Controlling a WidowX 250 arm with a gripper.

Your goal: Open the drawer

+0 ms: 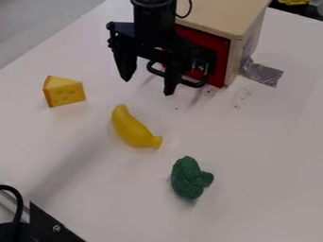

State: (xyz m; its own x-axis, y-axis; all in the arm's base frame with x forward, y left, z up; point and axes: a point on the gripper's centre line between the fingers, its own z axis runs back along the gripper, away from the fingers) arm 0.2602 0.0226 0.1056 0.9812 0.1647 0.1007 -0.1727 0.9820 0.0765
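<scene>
The wooden box point(217, 13) at the top centre has a red drawer front point(219, 49) with a black loop handle point(193, 84) low on it. The drawer looks closed, though the arm covers much of its front. My black gripper point(148, 85) hangs in front of the drawer, its two fingers spread apart and pointing down. The right finger overlaps the handle in the view, and the left one is off to the handle's left. Whether either finger touches the handle I cannot tell.
A yellow cheese wedge point(63, 91) lies at the left, a yellow banana point(133, 128) near the middle and green broccoli point(189, 178) below it. Silver tape point(262, 73) holds the box's right side. Black hardware with a cable point(39, 227) occupies the lower left corner.
</scene>
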